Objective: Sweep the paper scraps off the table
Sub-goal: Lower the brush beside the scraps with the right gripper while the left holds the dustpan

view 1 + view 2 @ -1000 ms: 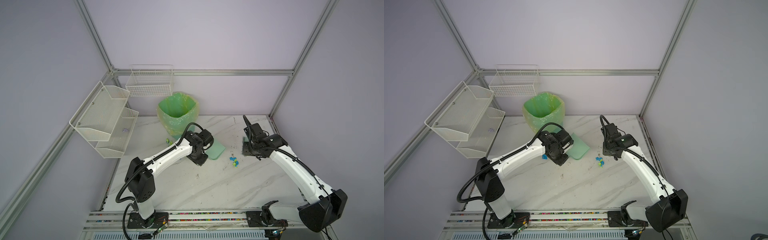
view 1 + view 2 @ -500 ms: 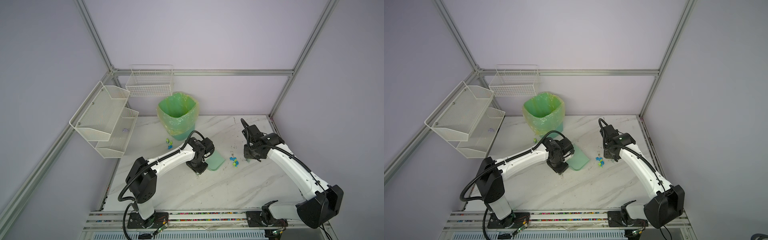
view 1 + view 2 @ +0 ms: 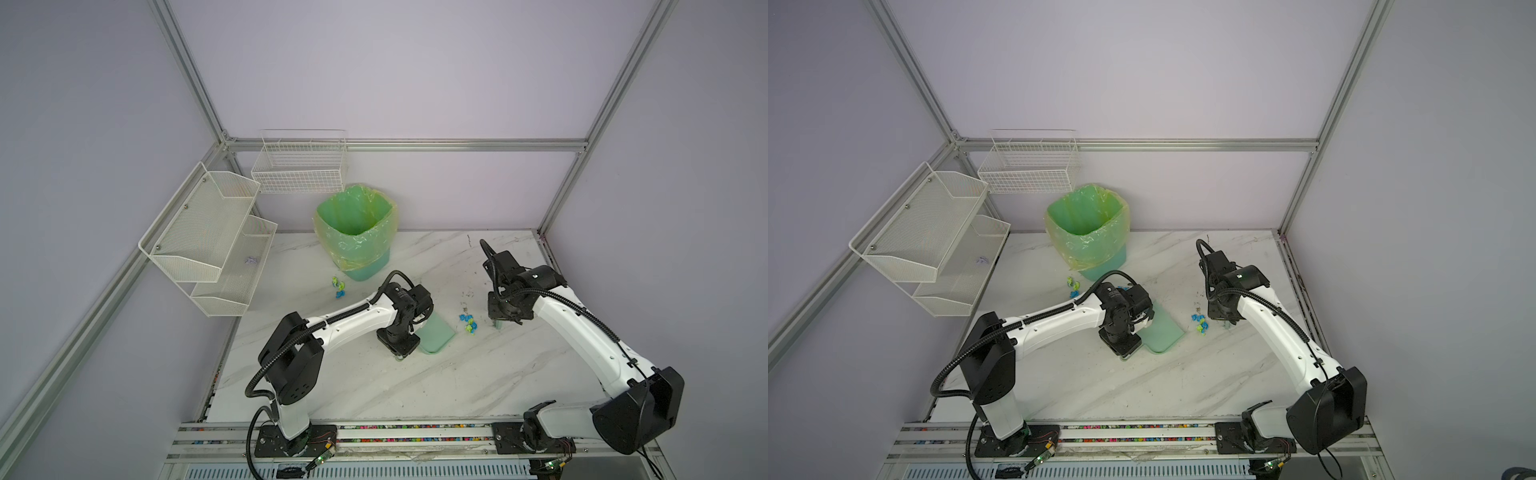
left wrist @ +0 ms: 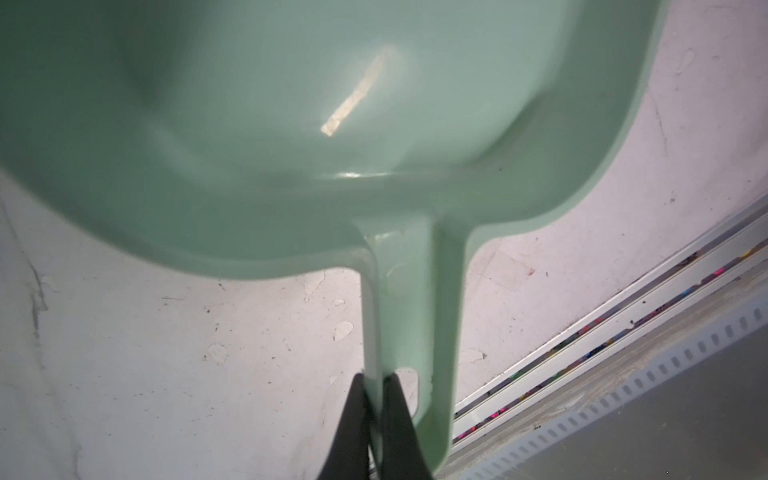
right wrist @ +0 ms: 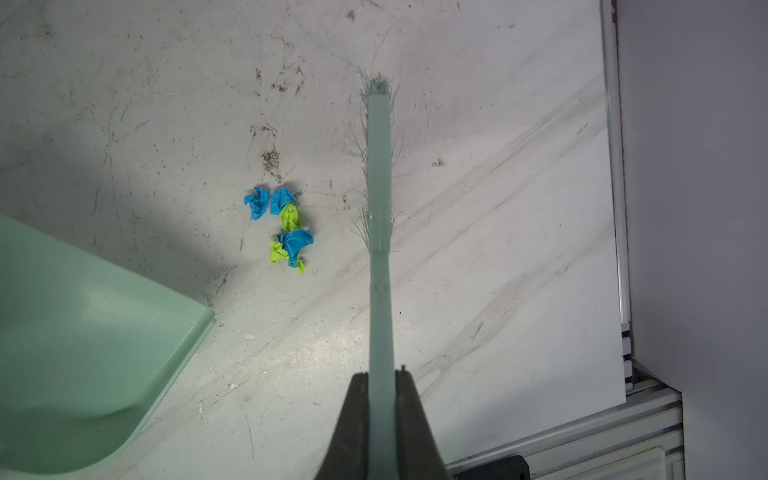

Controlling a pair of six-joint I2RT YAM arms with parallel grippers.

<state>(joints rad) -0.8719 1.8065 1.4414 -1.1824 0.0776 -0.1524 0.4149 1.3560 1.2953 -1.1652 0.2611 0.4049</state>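
Paper scraps (image 5: 286, 226), blue and lime-green, lie in small clusters on the white marble table (image 3: 374, 386). A green-lined bin (image 3: 353, 232) stands at the back, with one cluster near it. The left gripper (image 4: 375, 379) is clamped on the handle of a mint dustpan (image 4: 291, 124). The right gripper (image 5: 381, 374) pinches a slim brush (image 5: 380, 187). Another cluster sits between dustpan and brush.

L arm (image 3: 349, 322), R arm (image 3: 582, 332) fwd, low; L fingers (image 4: 353, 415), R fingers (image 5: 353, 424) pinched.
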